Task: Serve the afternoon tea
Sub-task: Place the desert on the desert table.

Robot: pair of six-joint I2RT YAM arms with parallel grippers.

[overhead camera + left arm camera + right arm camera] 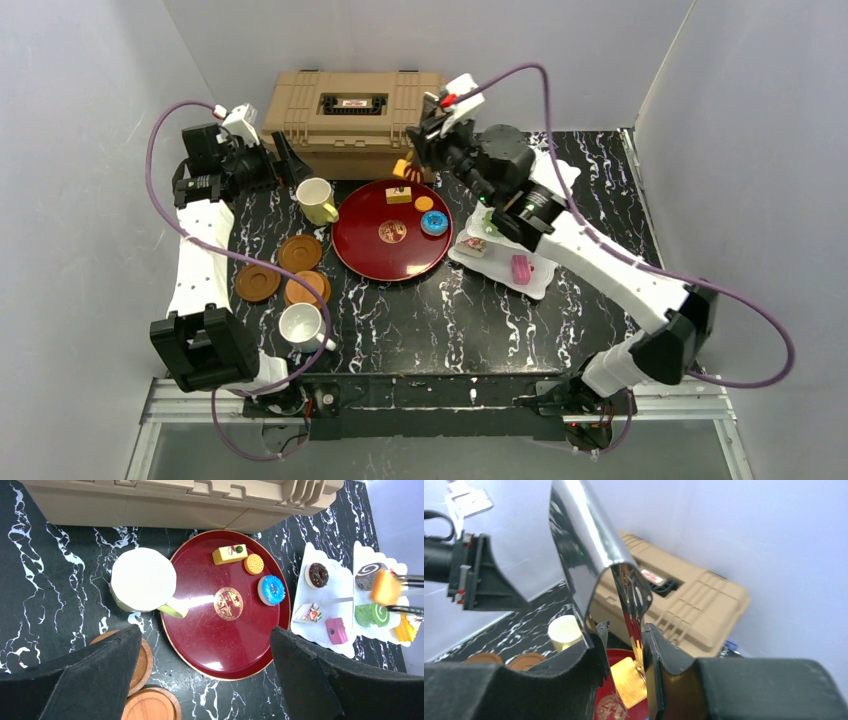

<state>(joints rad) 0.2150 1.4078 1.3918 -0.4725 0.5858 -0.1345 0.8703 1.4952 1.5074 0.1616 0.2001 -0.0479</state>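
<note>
1. Far left: the black left gripper (205, 630) is spread wide with nothing between its pads. It hangs over the pale-yellow mug (143, 580), which stands on the black marbled table, touching or just beside the left rim of the big round dark-red tray (235, 645). This arm is best kept clear of the carry.
2. Nearer the bases, three round brown saucers (299, 252) and a white mug (303, 325) are laid out. Nothing is asked of them in this step.
3. Centre: the right gripper (624, 635) is clamped on a pair of shiny metal tongs (589, 545). A small orange toy cake (628, 680) is pinched at the tong tips, aloft over the tray's far edge near the tan plastic case (345, 110).
4. An even squeeze is called for. The tongs look springy, so any slackening would likely see the cake dropped.
5. Right: the white scalloped stand (344, 575) sits beside the tray's right rim, with several cakes and a doughnut on it. A bare patch should be picked, the cake lowered until it rests, and only then the tongs eased. Neighbouring cakes are not to be nudged.
</note>
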